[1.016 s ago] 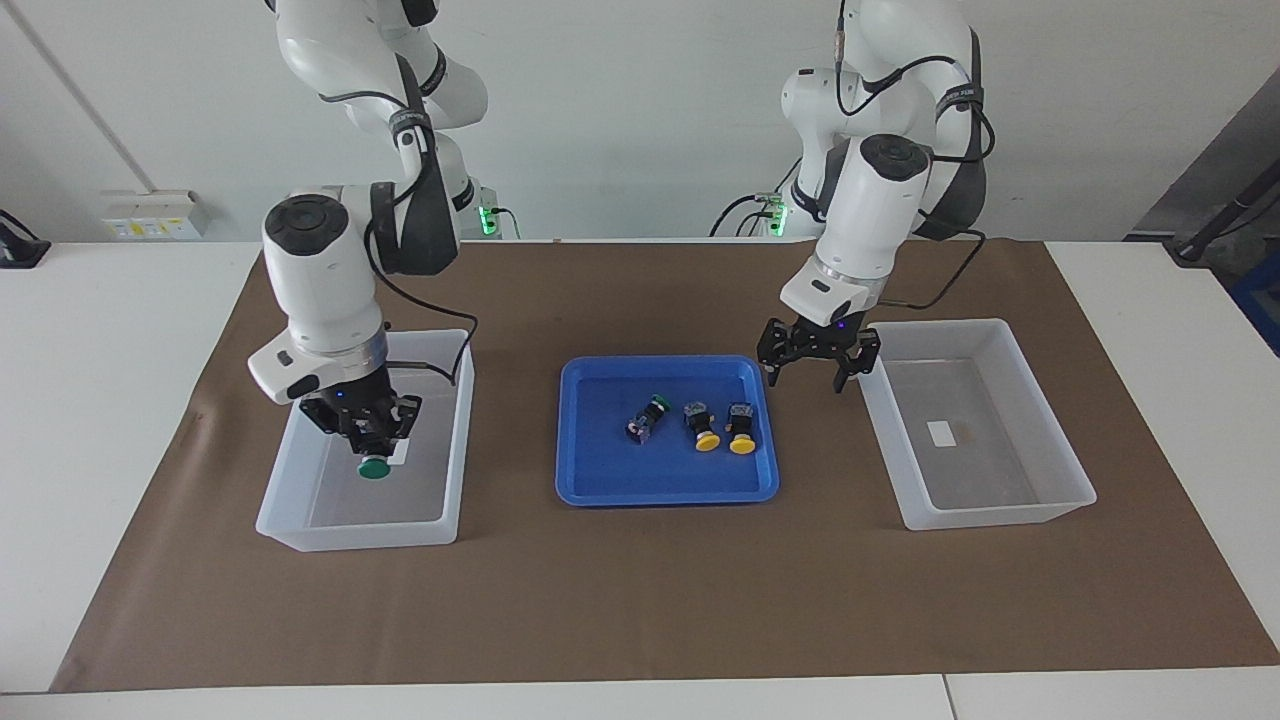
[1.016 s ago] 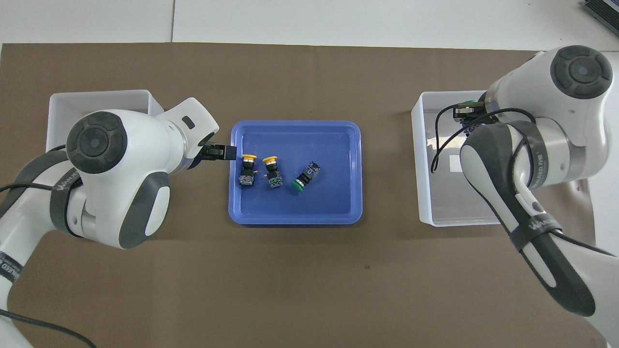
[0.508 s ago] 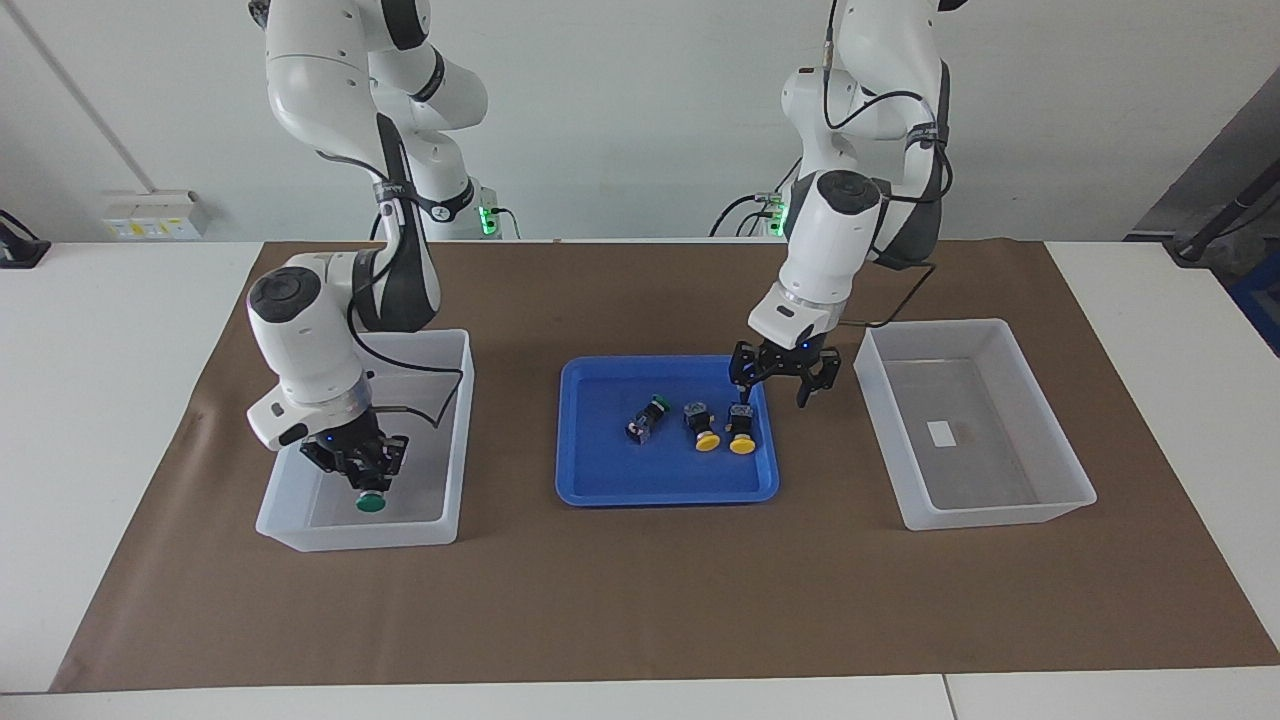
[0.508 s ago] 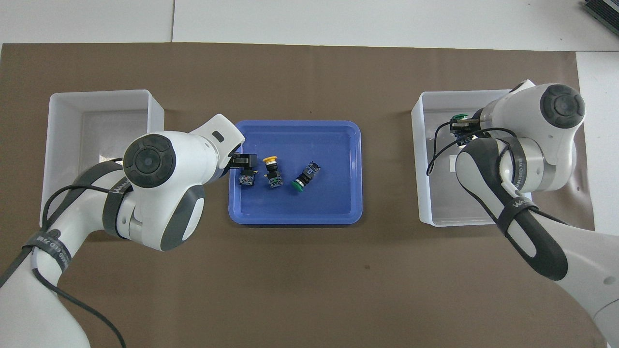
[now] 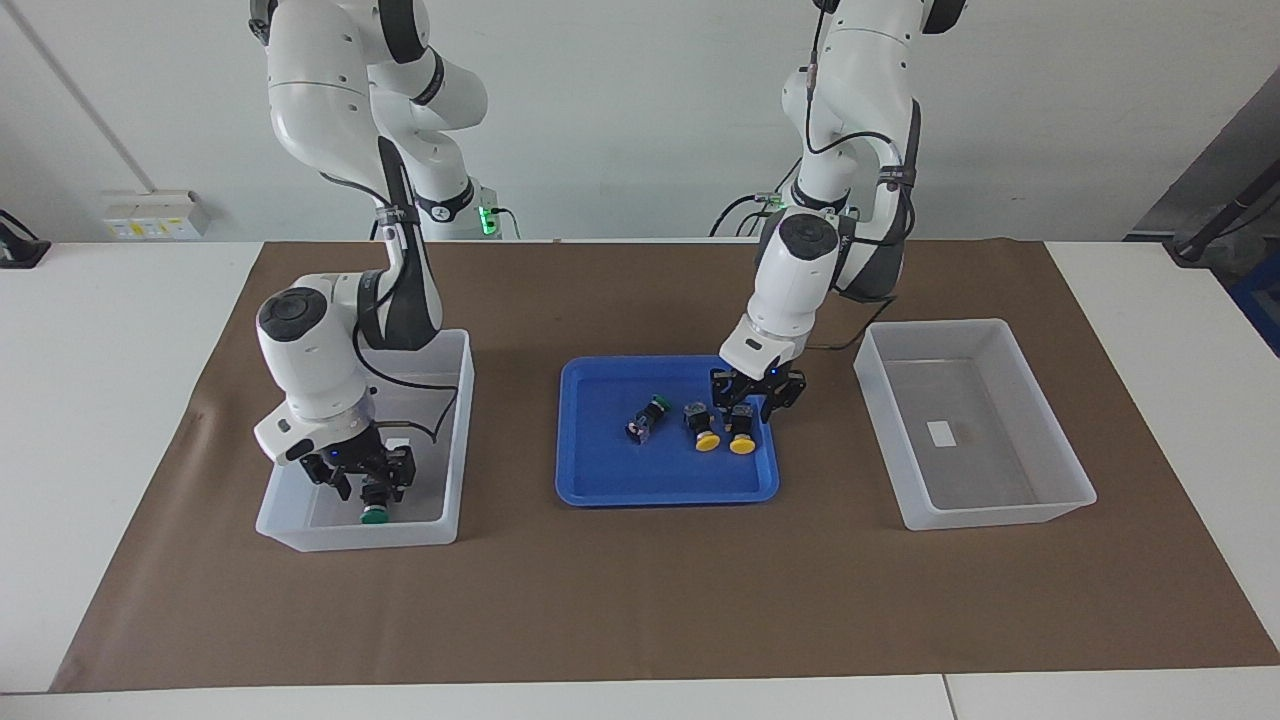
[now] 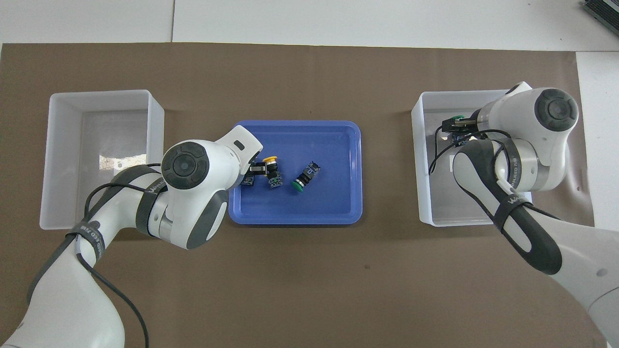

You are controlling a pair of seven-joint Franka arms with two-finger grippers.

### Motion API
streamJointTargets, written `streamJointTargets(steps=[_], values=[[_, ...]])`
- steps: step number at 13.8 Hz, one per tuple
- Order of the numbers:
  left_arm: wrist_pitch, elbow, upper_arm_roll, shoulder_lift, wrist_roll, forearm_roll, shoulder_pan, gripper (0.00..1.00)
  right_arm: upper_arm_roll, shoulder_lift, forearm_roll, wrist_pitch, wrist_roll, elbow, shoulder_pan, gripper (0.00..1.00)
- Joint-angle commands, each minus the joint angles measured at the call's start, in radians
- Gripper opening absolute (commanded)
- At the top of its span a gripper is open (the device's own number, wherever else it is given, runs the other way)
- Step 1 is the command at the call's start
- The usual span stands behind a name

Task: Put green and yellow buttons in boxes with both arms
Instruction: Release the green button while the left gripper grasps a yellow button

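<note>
Down in the blue tray (image 5: 650,490) my left gripper (image 5: 748,400) sits around the black body of the yellow button (image 5: 741,440) at the tray's left-arm end. In the overhead view the left gripper (image 6: 256,167) covers that button's cap. A second yellow button (image 5: 703,428) and a green button (image 5: 647,418) lie beside it in the tray. My right gripper (image 5: 368,482) is low inside the box (image 5: 440,528) at the right arm's end. It is open, and another green button (image 5: 373,514) rests on the box floor just under it.
The other box (image 5: 1000,512) stands at the left arm's end of the brown mat with only a small white label in it. The blue tray (image 6: 300,212) lies between the two boxes. White table borders the mat on every side but the one by the arms' bases.
My left gripper came down from above the tray's edge onto the yellow button and narrowed. My right gripper lowered the green button into the box and spread its fingers off it.
</note>
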Motion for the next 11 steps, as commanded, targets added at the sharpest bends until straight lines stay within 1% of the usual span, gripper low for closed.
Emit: streamJointTargets(steps=[1, 3, 5, 7, 8, 9, 10, 11], values=[[0.021, -0.041, 0.017, -0.013, -0.032, 0.014, -0.033, 0.63, 0.018, -0.112, 0.021, -0.139, -0.032, 0.010, 0.002, 1.00], [0.023, -0.050, 0.018, -0.010, -0.032, 0.016, -0.033, 0.63, 0.023, -0.158, 0.021, -0.234, -0.020, 0.045, 0.027, 1.00], [0.023, -0.058, 0.018, -0.009, -0.032, 0.016, -0.035, 0.63, 0.024, -0.174, 0.021, -0.286, 0.041, 0.081, 0.068, 1.00], [0.023, -0.067, 0.018, -0.007, -0.033, 0.016, -0.036, 0.63, 0.024, -0.178, 0.021, -0.293, 0.182, 0.098, 0.137, 1.00], [0.023, -0.070, 0.018, -0.007, -0.033, 0.016, -0.036, 0.60, 0.024, -0.178, 0.021, -0.284, 0.260, 0.096, 0.166, 1.00], [0.023, -0.070, 0.017, -0.007, -0.041, 0.016, -0.036, 0.49, 0.027, -0.178, 0.023, -0.280, 0.337, 0.096, 0.185, 1.00], [0.023, -0.070, 0.018, -0.007, -0.062, 0.016, -0.036, 0.30, 0.029, -0.174, 0.024, -0.277, 0.415, 0.093, 0.215, 1.00], [0.023, -0.070, 0.018, -0.007, -0.076, 0.016, -0.036, 0.15, 0.030, -0.163, 0.024, -0.271, 0.499, 0.091, 0.251, 1.00]])
